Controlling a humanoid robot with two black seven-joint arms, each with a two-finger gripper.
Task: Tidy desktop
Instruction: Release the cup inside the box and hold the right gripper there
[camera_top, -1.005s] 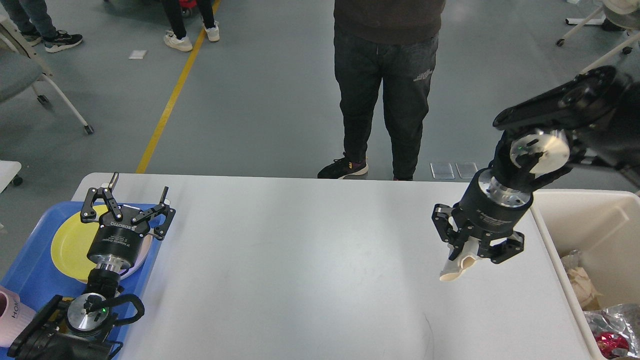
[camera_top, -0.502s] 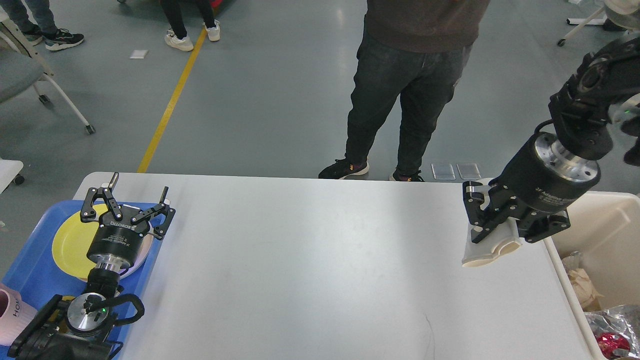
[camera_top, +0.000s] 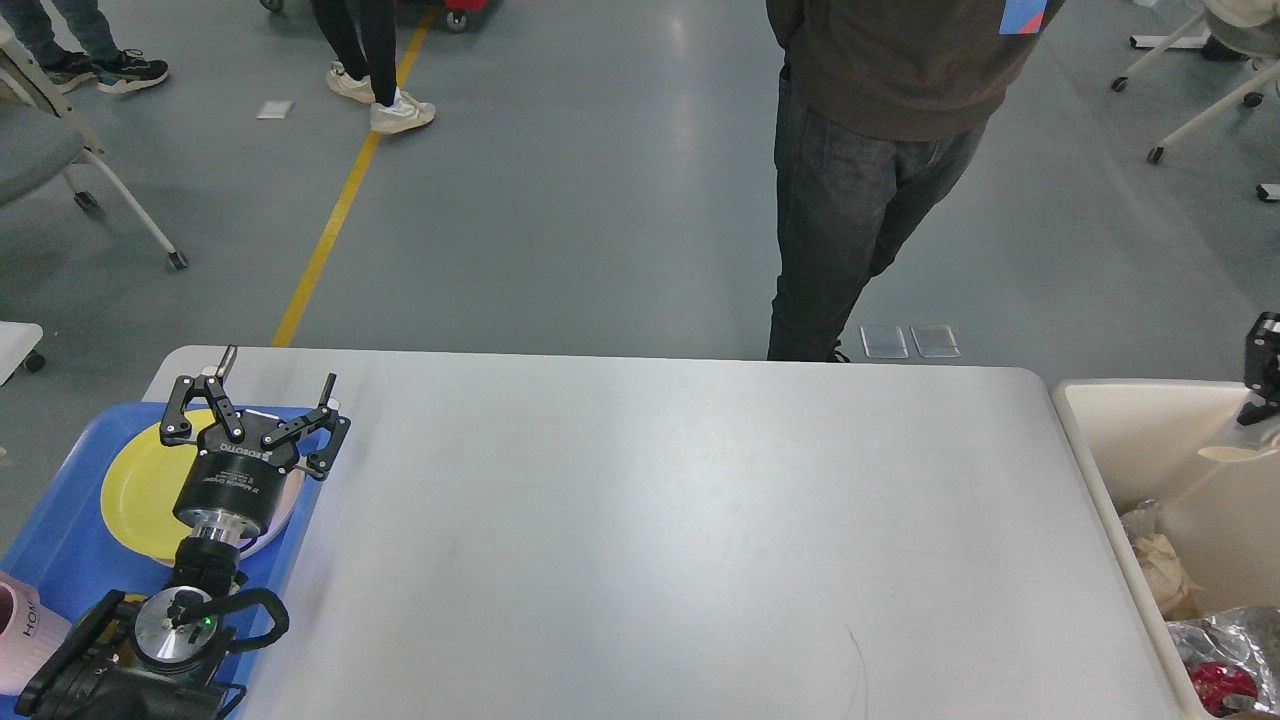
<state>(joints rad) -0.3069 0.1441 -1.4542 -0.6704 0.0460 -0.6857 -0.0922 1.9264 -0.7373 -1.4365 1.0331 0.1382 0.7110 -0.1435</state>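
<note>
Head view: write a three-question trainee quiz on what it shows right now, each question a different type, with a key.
1. True or false: the left gripper hangs open above the blue tray.
2. Multiple choice: what lies on that tray under the gripper? A) a yellow plate B) a green bowl C) a red book
3. Fill in: the cream bin stands at the desktop's ____ end.

Key
1. True.
2. A, the yellow plate.
3. Right; only a sliver of the right gripper shows there at the picture's edge, its state unreadable.
</note>
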